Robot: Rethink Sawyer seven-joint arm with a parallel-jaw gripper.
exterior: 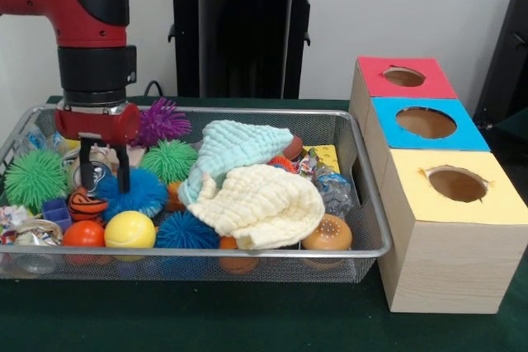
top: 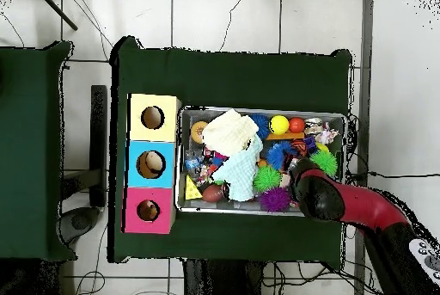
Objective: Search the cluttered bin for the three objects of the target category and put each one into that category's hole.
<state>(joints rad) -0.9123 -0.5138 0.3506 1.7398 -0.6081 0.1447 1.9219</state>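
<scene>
The end effector (exterior: 103,177) was seen lowered into the wire bin (exterior: 363,204) near its left end in the front view, its two dark fingers spread apart and empty, with nothing clamped between them. Directly beneath and around it lay a blue spiky ball (exterior: 136,191), an orange striped ball (exterior: 85,204) and a silvery object that could not be identified. The target category was not stated by anything visible, so the three sought objects could not be singled out; several spiky balls, green (exterior: 35,177), purple (exterior: 161,119) and blue, were scattered through the left half of the bin, while smooth yellow (exterior: 129,229) and orange balls rested against the front rim. Two soft cloths, one pale blue (exterior: 235,147) and one cream (exterior: 260,204), were draped over the middle and probably hid further items. The spiky balls were judged light, soft and compliant, best pinched across the body so the bristles compress; the smooth balls were judged likelier to slip. The box with red (exterior: 404,77), blue (exterior: 426,122) and yellow holes (exterior: 456,184) stood just beside the bin's right end on the tabletop (exterior: 247,319).
</scene>
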